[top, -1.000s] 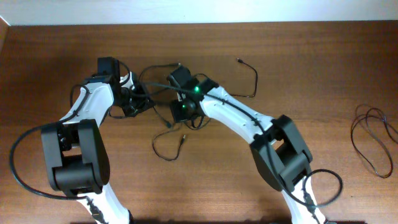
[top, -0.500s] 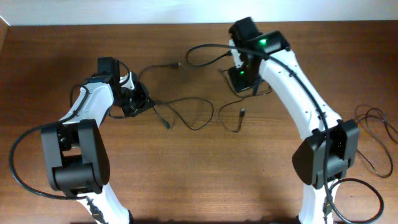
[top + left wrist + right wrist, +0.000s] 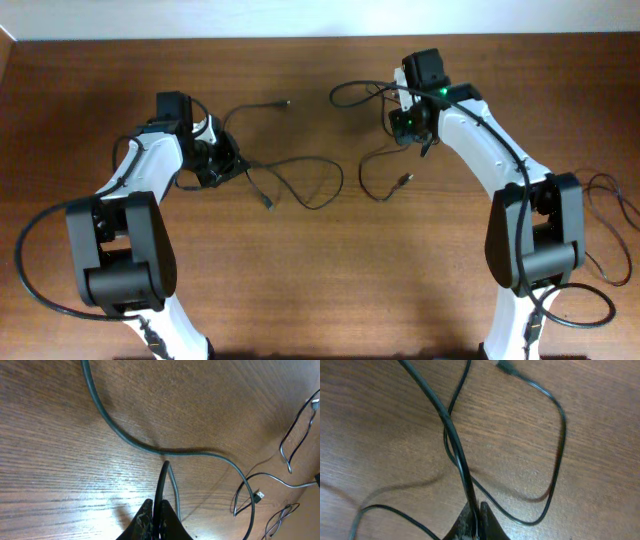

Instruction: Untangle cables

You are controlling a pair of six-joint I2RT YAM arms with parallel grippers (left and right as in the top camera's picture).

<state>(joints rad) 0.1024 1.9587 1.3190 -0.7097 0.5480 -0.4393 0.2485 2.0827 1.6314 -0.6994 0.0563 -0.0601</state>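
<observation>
Two black cables lay apart on the brown wooden bench (image 3: 300, 300), each gripped by one arm. The left claw (image 3: 222, 162) was pressed together on the first cable (image 3: 340, 180); the left wrist view showed its fingertips (image 3: 148, 510) pinching that thin strand (image 3: 162, 480) just above the wood. From the grip, one length ran up and right to a small plug, while the other curved right in a wide loop and came back to a second plug. The right claw (image 3: 415, 128) was likewise closed on the second cable (image 3: 362, 170), its tips (image 3: 474, 510) nipping the cord (image 3: 455, 435) in the right wrist view. That cord looped out to the left and hung down to a plug on the bench. A third cable (image 3: 604, 181) lay loosely coiled at the far right edge, well apart from both claws.
</observation>
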